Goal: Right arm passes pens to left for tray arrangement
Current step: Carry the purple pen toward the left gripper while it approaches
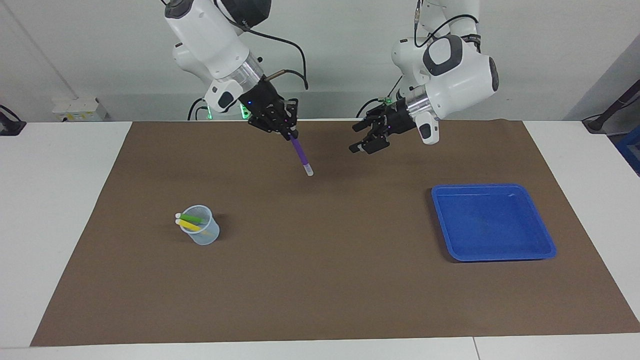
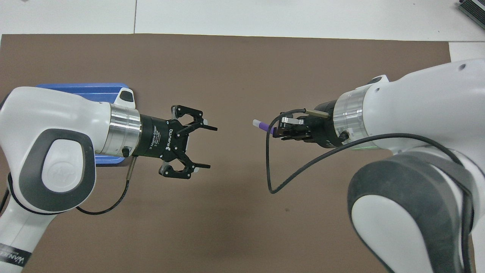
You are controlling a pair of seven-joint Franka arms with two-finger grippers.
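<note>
- The purple pen [image 1: 301, 156] is gripped by the right gripper [image 1: 289, 131] up over the brown mat [image 1: 320, 280], whitish tip angled down toward 5 o'clock in the facing view.
- The left gripper [image 1: 361, 142] is held wide apart, at the pen's 3 o'clock.
- Green pen [image 1: 192, 218] and yellow pen [image 1: 190, 226] are parked in the cup [image 1: 202, 232].
- The blue tray [image 1: 492, 222] is sat on the worktop [image 1: 60, 200], toward the left arm's end.

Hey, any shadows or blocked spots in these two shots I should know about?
Facing view: soft, even light; the cup and tray cast faint shadows. Overhead view: the left arm hides most of the tray, the right arm fills a corner, and the cup is out of sight.
</note>
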